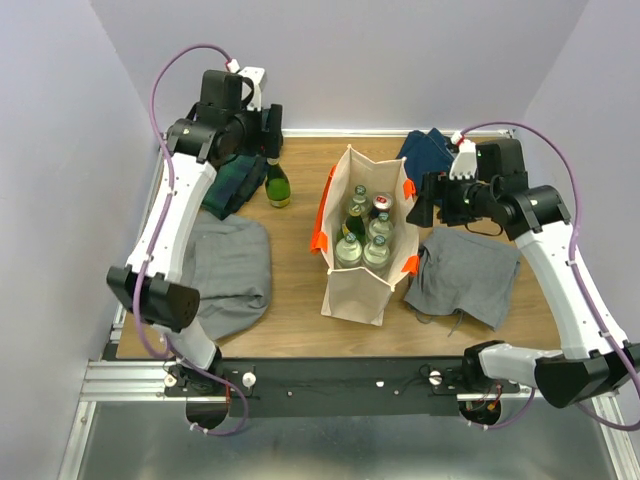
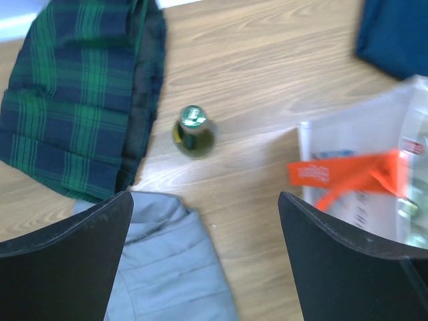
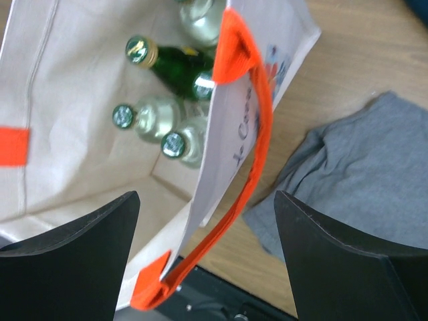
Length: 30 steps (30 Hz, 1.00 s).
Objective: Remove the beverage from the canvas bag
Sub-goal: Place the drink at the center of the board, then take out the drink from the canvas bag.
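The beige canvas bag (image 1: 352, 288) with orange handles (image 3: 257, 100) stands upright mid-table, and several capped bottles (image 1: 364, 232) stand inside it. One green beverage bottle (image 1: 277, 186) stands on the wood to the bag's left, outside it. My left gripper (image 1: 270, 140) hovers just behind and above that bottle (image 2: 194, 131), jaws wide open and holding nothing. My right gripper (image 1: 418, 200) is at the bag's right rim. Its fingers are open, with the bag wall and the orange strap (image 3: 221, 227) passing loosely between them. The bottles (image 3: 175, 144) show below in the right wrist view.
A green plaid cloth (image 2: 73, 100) lies beside the freed bottle, with a grey cloth (image 1: 232, 270) in front of it. A second grey cloth (image 1: 465, 275) lies right of the bag and a navy cloth (image 1: 428, 150) behind it. Walls enclose the table.
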Tool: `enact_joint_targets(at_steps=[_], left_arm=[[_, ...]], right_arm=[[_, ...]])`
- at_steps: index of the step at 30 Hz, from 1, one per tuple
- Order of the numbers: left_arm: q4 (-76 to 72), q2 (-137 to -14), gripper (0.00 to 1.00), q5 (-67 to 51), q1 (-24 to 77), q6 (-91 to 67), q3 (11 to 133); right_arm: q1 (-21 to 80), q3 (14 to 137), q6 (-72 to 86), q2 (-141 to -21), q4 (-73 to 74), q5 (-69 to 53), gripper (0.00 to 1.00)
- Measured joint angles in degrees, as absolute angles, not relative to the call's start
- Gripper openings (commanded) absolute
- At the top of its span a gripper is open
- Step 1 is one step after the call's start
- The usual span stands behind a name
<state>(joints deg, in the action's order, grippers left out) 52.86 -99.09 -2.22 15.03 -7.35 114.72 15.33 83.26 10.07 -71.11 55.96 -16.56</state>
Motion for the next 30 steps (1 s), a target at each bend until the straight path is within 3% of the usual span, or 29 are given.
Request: enact_joint_targets(at_steps=[9,12,22,30], left_arm=[[57.7,-90.6,0.99,-4.8,22.2,-6.9,117.0],[58.5,-89.1,0.99,-7.4,22.0,-6.9,116.4],[58.8,-87.9,0.99,-9.4,23.8,-8.0,115.0],[61.6,-87.6,0.98,-10.1,29.7,-13.4,113.9]], right_arm=[[15.3,81.1,11.9,-65.9,57.3,-18.2,0.92],[15.4,80.1,13.5,-65.7,57.1,-13.1,0.97],[15.4,80.1,22.7,-66.4,54.2,0.3,1.0],[15.4,95.4,30.1,-75.7,58.5,3.0,0.97]])
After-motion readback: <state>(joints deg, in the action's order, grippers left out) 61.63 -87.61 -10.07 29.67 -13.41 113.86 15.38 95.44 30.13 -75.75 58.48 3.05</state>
